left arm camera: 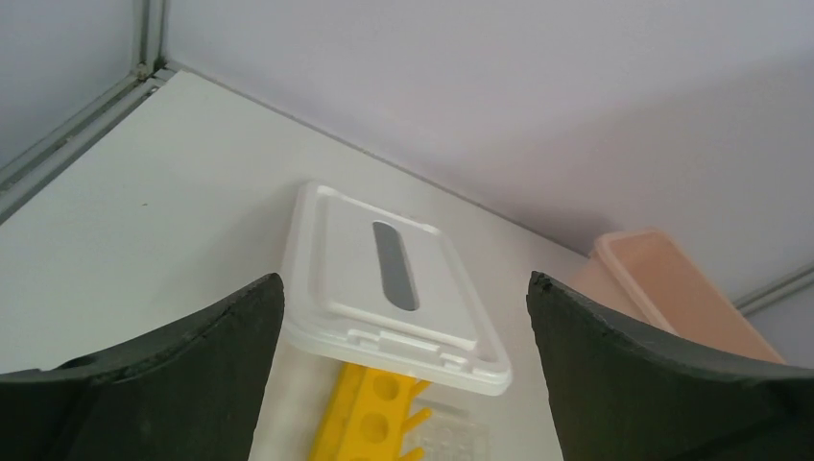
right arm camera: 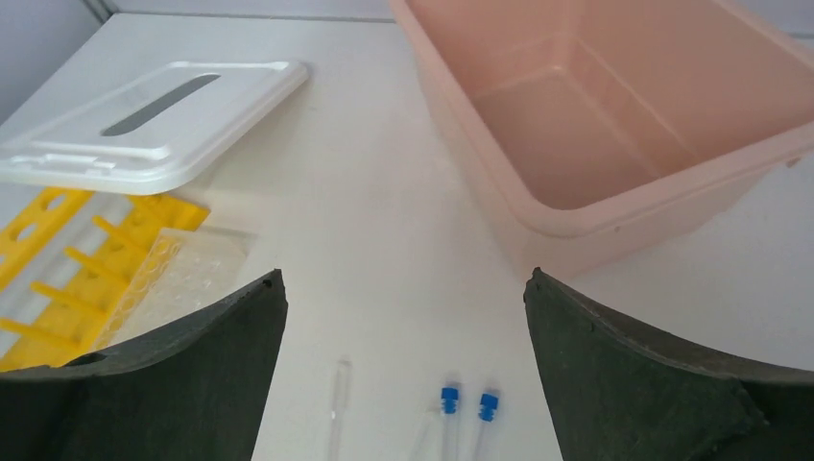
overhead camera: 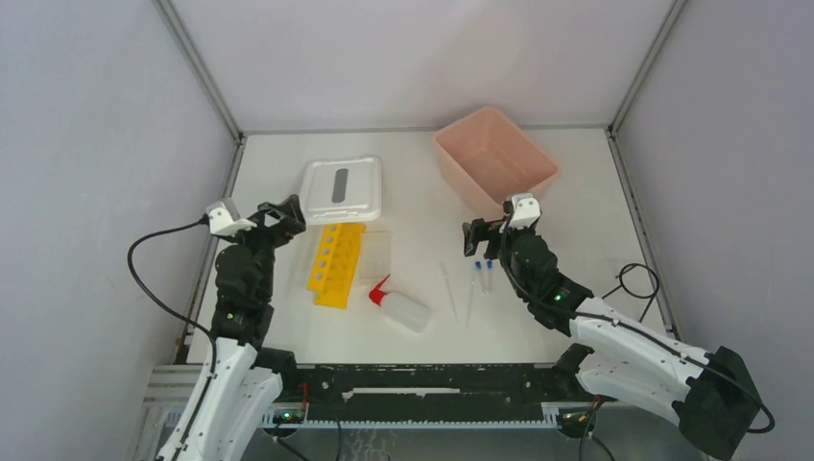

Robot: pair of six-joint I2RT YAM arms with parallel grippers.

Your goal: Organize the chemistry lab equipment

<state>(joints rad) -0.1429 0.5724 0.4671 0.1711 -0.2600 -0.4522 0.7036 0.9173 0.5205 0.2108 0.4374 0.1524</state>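
Note:
The yellow tube rack point(overhead camera: 338, 263) lies left of centre, with the small clear grid rack point(overhead camera: 375, 253) against its right side. In front of them the red-nozzled squeeze bottle point(overhead camera: 403, 309) lies on its side. Two thin droppers point(overhead camera: 449, 291) and two blue-capped tubes point(overhead camera: 483, 275) lie flat right of centre. My left gripper point(overhead camera: 286, 213) hovers open beside the rack's far left end, empty point(left arm camera: 403, 279). My right gripper point(overhead camera: 485, 238) hangs open just beyond the tubes point(right arm camera: 449, 399), with nothing between its fingers point(right arm camera: 404, 274). One dropper point(right arm camera: 338, 394) shows below it.
A large pink tub point(overhead camera: 495, 158) stands open at the back right. A white lid point(overhead camera: 343, 189) with a grey slot lies at the back left, overlapping the rack's far end point(left arm camera: 374, 418). A black cable point(overhead camera: 634, 279) loops at the right edge. Grey walls enclose the table.

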